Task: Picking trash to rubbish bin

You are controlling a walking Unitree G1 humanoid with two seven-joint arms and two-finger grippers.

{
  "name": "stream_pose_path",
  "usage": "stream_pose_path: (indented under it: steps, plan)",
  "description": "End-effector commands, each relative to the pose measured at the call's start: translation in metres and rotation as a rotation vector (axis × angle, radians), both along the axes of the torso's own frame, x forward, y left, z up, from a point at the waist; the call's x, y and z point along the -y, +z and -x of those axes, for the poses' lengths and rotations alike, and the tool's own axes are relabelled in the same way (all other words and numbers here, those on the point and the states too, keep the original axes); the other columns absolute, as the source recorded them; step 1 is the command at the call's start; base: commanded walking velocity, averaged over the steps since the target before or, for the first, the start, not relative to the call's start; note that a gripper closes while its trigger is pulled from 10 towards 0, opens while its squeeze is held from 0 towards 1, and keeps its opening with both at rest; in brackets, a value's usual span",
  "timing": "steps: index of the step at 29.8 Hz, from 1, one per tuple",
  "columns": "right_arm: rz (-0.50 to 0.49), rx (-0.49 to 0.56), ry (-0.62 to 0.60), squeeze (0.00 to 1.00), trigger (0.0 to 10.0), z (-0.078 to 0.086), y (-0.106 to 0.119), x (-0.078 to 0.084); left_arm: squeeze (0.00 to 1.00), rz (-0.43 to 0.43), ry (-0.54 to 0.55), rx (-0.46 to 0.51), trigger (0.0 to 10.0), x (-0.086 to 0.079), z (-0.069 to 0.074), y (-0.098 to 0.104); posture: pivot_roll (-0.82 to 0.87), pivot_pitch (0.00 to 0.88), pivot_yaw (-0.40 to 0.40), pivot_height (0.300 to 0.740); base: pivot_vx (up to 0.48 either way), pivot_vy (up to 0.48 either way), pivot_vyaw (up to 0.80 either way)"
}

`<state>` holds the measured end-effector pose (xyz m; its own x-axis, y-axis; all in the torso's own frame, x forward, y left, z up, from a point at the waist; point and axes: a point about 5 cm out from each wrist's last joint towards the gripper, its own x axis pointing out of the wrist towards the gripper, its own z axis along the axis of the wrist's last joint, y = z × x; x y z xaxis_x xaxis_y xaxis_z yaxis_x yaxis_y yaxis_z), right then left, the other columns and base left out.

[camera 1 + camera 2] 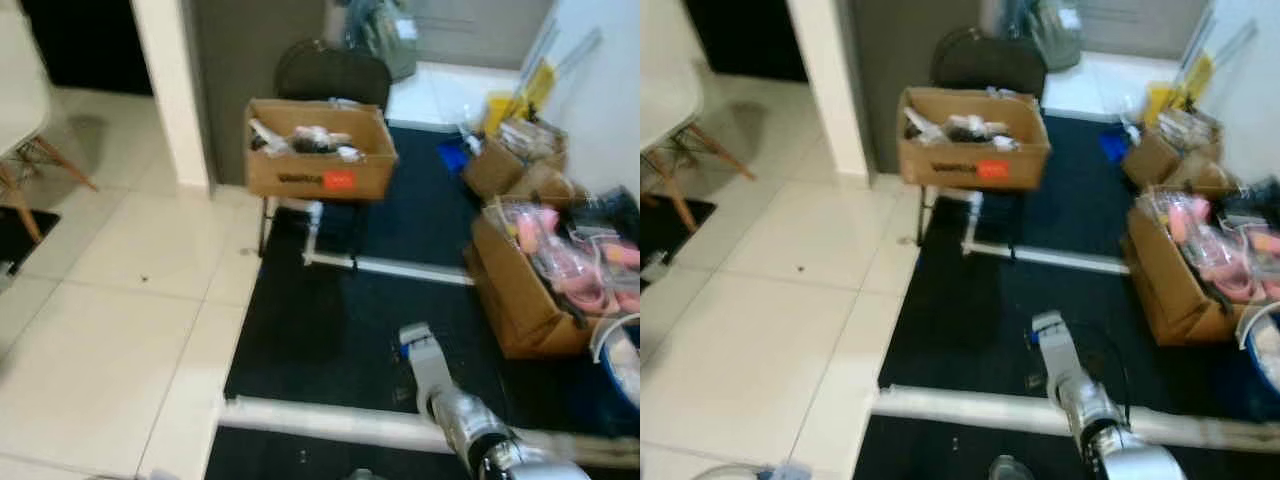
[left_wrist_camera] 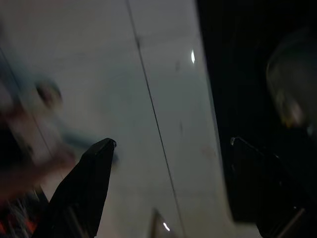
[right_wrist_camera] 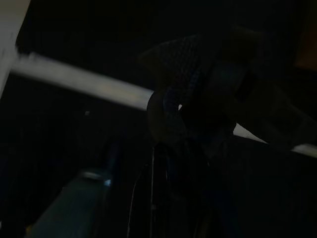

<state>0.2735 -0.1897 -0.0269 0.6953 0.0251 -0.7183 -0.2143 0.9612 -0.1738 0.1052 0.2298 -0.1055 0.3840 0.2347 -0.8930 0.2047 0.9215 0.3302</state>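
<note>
An open cardboard box [image 1: 318,150] full of crumpled paper and wrappers rests on a black chair [image 1: 332,72] at the left edge of a black mat [image 1: 330,330]. My silver right arm [image 1: 438,388] reaches forward low over the mat, and its gripper [image 1: 411,342] is lost against the dark surface. The right wrist view is very dark, with a dark netted lump [image 3: 198,94] close to the camera and a white strip [image 3: 84,82] behind it. My left gripper [image 2: 173,143] is open over pale floor tiles, with nothing between its fingers [image 2: 94,168].
Open cardboard boxes [image 1: 520,290] with pink items line the right side, with more boxes [image 1: 505,160] behind. A blue tub's rim [image 1: 612,345] shows at the right edge. White strips [image 1: 330,420] cross the mat. White tiles [image 1: 120,300] lie to the left, with a wooden-legged chair [image 1: 30,160].
</note>
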Motion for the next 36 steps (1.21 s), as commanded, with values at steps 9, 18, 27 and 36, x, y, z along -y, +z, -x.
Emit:
stream_pose_path:
  steps: [9,18,27,36]
  plan:
    - [-0.058,0.087,0.14,0.0,10.0,-0.024,0.018,-0.041,0.0,0.062,0.032,0.095,10.0,0.017,-0.032,0.006,0.07,0.0,-0.027,0.74,0.0,0.0,-0.78]
    - [-0.146,0.134,0.178,0.0,10.0,-0.032,0.028,-0.066,0.0,0.113,0.051,0.043,10.0,0.024,-0.012,-0.001,0.08,0.003,-0.012,0.74,0.0,0.0,-0.74]
    - [-0.264,0.228,0.303,0.0,10.0,-0.042,0.047,-0.105,0.0,0.128,0.072,-0.003,10.0,0.02,0.007,-0.006,0.12,0.033,-0.01,0.74,0.244,0.0,0.0]
    - [-0.339,0.292,0.392,0.0,10.0,-0.049,0.064,-0.131,0.0,0.117,0.068,-0.014,10.0,0.016,0.013,-0.006,0.14,0.046,-0.016,0.74,0.394,0.0,0.0]
